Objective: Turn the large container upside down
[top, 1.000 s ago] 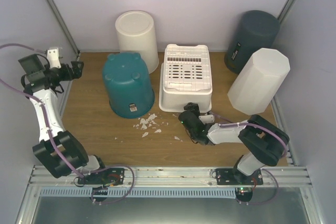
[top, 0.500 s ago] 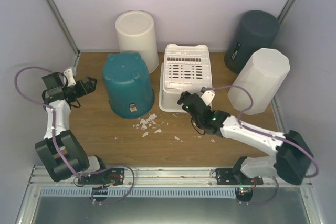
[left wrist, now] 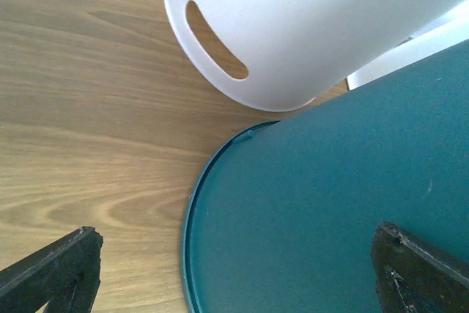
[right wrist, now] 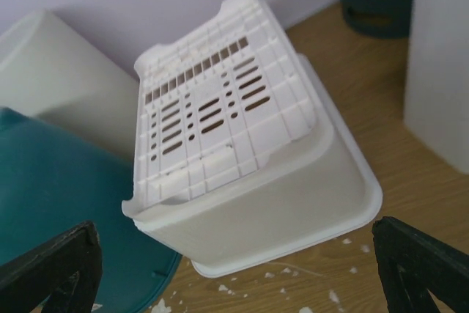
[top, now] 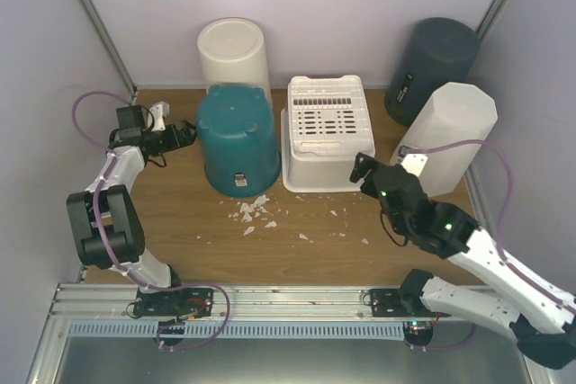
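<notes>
A teal bucket (top: 238, 141) stands bottom-up at the table's middle left, its rim on the wood. My left gripper (top: 184, 137) is open at the bucket's left side; in the left wrist view the teal wall (left wrist: 330, 218) fills only the right part of the space between the spread fingers (left wrist: 66, 262). A white slotted basket (top: 326, 132) lies bottom-up beside it. My right gripper (top: 362, 168) is open and empty, hovering off the basket's front right corner; the right wrist view looks down on the basket (right wrist: 242, 152).
A white round bin (top: 234, 56) stands bottom-up behind the teal bucket, touching it. A dark grey bin (top: 432, 65) and a white faceted bin (top: 445, 137) stand at the back right. White crumbs (top: 256, 213) litter the wood in front.
My left gripper swung in from the left wall to the teal bucket, which shifted right and back. My right arm rose and moved right, away from the basket's front.
</notes>
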You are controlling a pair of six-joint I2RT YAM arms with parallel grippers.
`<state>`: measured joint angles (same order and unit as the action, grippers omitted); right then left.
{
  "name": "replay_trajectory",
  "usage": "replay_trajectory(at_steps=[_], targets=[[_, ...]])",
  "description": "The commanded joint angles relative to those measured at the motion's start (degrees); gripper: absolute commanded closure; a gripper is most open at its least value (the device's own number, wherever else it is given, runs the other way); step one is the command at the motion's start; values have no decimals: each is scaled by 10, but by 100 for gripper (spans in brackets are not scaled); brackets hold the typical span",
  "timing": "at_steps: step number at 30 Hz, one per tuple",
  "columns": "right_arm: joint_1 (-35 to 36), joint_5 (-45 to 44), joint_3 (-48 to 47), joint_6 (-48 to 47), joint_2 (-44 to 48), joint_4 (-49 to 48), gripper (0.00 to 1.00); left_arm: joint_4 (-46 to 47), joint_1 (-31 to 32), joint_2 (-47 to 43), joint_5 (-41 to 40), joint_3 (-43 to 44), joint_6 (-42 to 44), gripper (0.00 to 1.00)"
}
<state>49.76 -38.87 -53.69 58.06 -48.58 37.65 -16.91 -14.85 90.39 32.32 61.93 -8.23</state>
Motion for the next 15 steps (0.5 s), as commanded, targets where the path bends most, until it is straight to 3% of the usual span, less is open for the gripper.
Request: replay_trajectory(at_steps=[1,6,15], targets=[[-2,-73,-35,2,40,139,0,31,32,17,6,16,-10,1],[-2,-99,-52,21,43,210,0,38,64,42,-13,37,-5,1],[-3,-108,-26,32,69,225,0,39,80,117,-19,126,-19,1]])
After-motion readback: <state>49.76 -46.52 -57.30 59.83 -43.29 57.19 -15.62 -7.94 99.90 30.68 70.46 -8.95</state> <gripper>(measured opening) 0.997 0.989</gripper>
